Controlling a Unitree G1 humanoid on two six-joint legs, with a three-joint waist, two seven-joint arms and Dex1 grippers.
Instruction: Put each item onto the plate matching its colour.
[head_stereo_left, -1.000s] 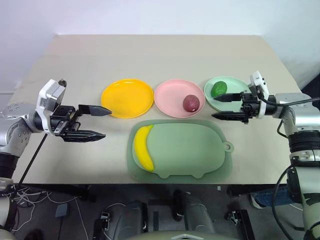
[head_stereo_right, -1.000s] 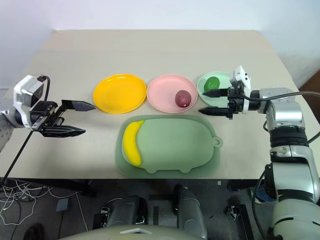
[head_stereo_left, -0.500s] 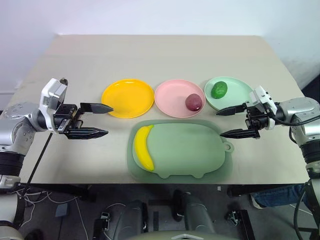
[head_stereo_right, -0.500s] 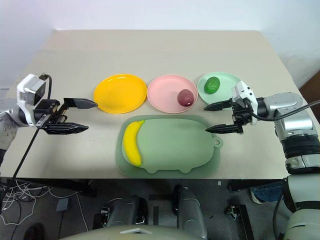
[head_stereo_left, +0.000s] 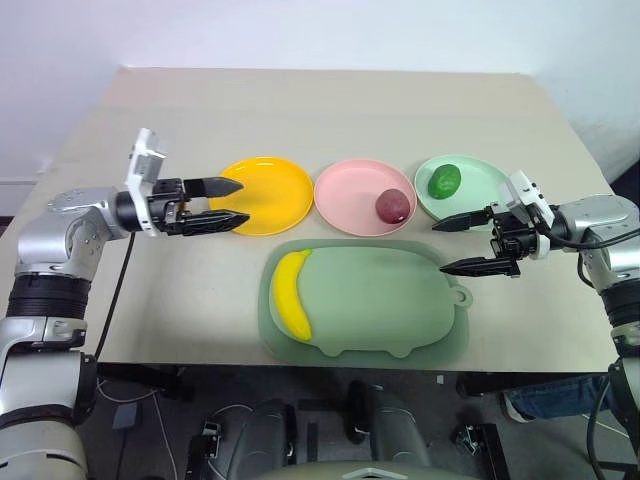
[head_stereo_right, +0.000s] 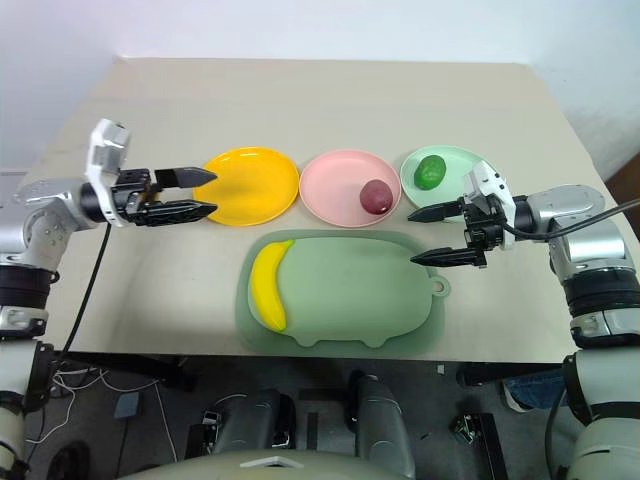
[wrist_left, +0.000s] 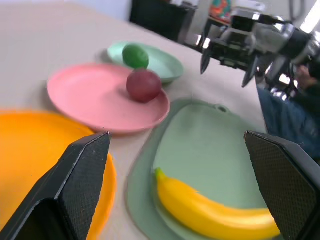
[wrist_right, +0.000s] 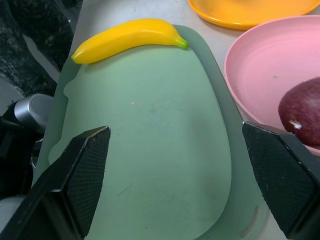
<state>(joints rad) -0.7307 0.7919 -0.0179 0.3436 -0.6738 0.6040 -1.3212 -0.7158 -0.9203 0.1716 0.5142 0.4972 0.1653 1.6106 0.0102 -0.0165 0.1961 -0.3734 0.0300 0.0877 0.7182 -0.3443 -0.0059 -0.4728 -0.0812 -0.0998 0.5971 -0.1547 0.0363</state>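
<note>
We see the yellow banana (head_stereo_left: 291, 309) lying on the left end of the sage-green pig-shaped mat (head_stereo_left: 385, 310), at the near side of the beige table (head_stereo_left: 330, 110). It curves along the mat's left edge and touches no plate. Just beyond the mat three round plates stand in a row. The orange-yellow plate (head_stereo_left: 275, 205) is on the left and carries nothing. The pink plate (head_stereo_left: 345, 190) in the middle holds the dark red fruit (head_stereo_left: 392, 206) on its right part. The mint green plate (head_stereo_left: 472, 188) on the right holds the bumpy dark green fruit (head_stereo_left: 444, 180) near its centre.

Our left gripper (head_stereo_left: 233, 203) reaches in from the left, pointing to the right, with its fingertips over the left rim of the orange-yellow plate. Its two black fingers are spread apart and nothing sits between them. In the left wrist view the banana (wrist_left: 215, 210) lies between those parted fingers, further off on the mat.

Our right gripper (head_stereo_left: 450, 245) comes in from the right, pointing left, near the mat's right end and just in front of the mint green plate. Its fingers are parted too and grasp nothing.
</note>
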